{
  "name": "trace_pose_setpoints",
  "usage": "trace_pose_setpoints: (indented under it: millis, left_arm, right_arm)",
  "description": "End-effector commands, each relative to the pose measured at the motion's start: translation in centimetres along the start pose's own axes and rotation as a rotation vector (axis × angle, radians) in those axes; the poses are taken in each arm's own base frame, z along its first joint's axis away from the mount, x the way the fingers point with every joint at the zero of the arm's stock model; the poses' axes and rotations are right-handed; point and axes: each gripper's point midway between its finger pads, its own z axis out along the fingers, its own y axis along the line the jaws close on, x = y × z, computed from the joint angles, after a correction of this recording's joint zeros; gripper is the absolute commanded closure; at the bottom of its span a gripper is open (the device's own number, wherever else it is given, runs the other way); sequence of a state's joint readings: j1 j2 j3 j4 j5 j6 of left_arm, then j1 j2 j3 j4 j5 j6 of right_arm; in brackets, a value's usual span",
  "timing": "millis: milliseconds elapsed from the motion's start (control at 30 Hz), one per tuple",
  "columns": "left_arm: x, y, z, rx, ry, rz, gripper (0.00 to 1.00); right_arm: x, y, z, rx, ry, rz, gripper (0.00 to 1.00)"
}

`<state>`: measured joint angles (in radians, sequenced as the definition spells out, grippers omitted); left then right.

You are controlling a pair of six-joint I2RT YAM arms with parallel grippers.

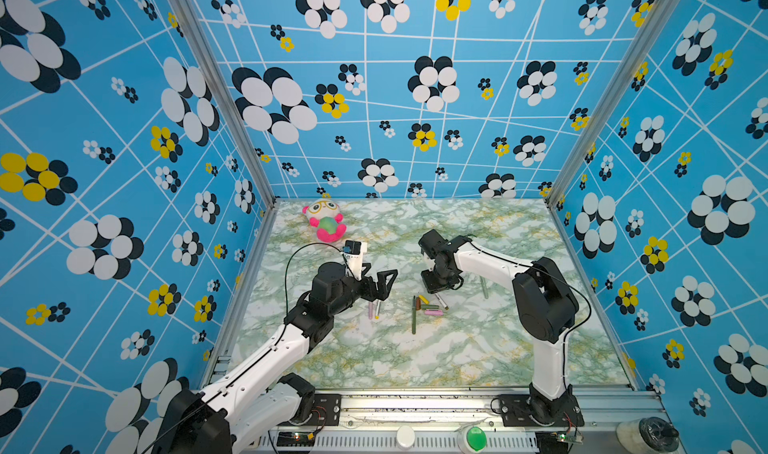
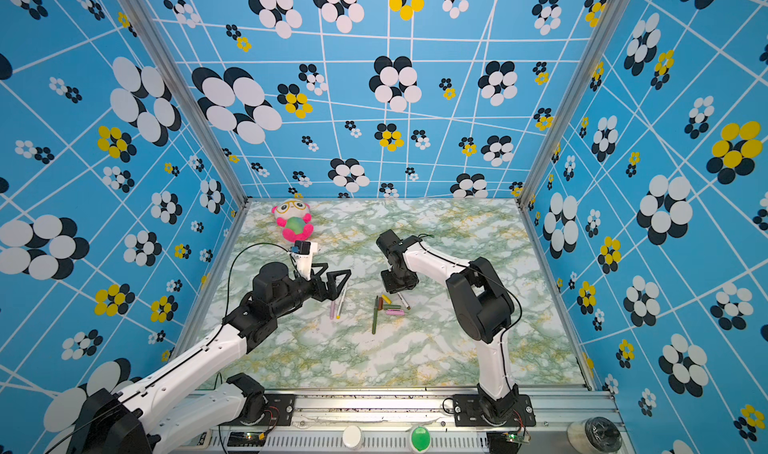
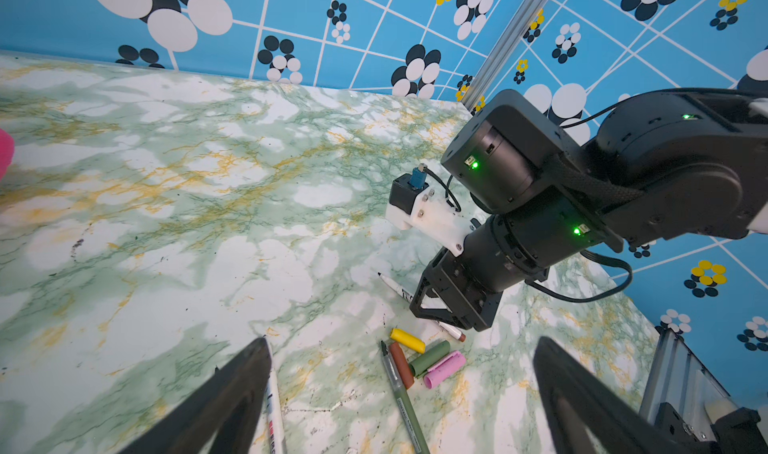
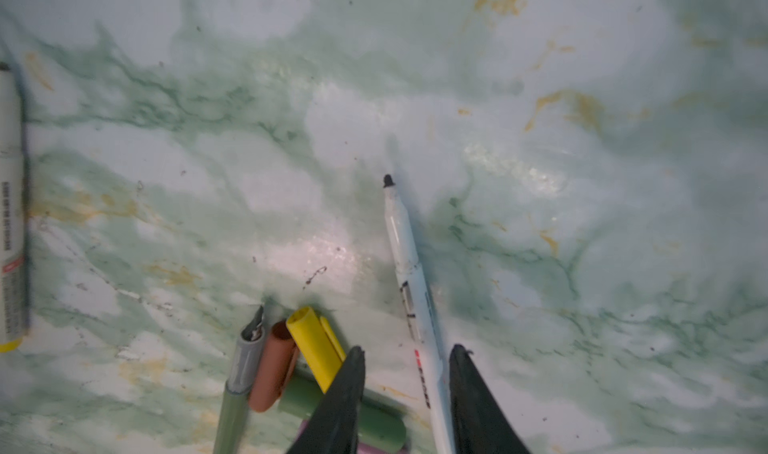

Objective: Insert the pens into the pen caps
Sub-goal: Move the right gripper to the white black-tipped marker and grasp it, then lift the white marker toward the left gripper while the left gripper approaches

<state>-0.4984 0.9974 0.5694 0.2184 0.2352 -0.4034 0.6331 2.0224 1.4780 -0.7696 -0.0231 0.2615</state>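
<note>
Right gripper [image 4: 409,349]: low over the desk [image 1: 457,348], jaws partly open astride the white pen [image 4: 409,265]; not clamped, a gap shows beside one finger.
Left gripper [image 1: 384,268]: jaws spread wide, empty, hanging above the two left pens.
White pen: flat on the desk, dark tip toward the far side, just right of the caps.
Left pens: pink pen [image 1: 370,310] and yellow-tipped white pen [image 1: 377,310], side by side.
Dark green pen [image 1: 414,317]: left edge of the cap cluster.
Caps: yellow cap [image 1: 423,298], brown cap [image 1: 417,303], dark green cap [image 1: 430,307], pink cap [image 1: 434,313], bunched mid-desk.
Grey-green pen [image 1: 484,287]: apart, right, beside the right arm.
Plush toy [image 1: 324,221]: far left.
</note>
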Motion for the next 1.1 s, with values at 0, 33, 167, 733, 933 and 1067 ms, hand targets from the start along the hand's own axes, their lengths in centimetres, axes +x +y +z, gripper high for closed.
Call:
trace_pose_setpoints:
  millis: [0, 33, 167, 733, 933, 1067]
  left_arm:
    - [-0.5, -0.1, -0.1, 0.01, -0.029, 0.0, 0.0]
    - [-0.4, -0.1, -0.1, 0.011, -0.029, 0.0, 0.0]
    - [-0.5, 0.0, -0.1, 0.007, -0.032, -0.003, 0.0]
    - [-0.7, -0.3, 0.6, 0.016, -0.016, -0.011, 0.0]
    - [-0.2, -1.1, 0.7, 0.064, 0.034, -0.019, 0.0]
    - [0.3, -2.5, 0.8, 0.139, 0.088, -0.039, 0.0]
  right_arm:
    - [-0.6, -0.2, 0.6, 0.036, -0.002, -0.018, 0.67]
    - [-0.6, -0.3, 0.8, 0.041, 0.003, -0.02, 0.67]
    - [-0.7, -0.4, 1.4, 0.059, 0.01, -0.027, 0.72]
    - [-2.4, -1.3, 0.4, 0.134, -0.034, -0.048, 0.93]
    - [-6.5, 1.0, -7.9, -0.004, -0.272, 0.002, 0.93]
    - [-8.1, 3.9, -13.1, -0.202, -0.421, 0.049, 0.93]
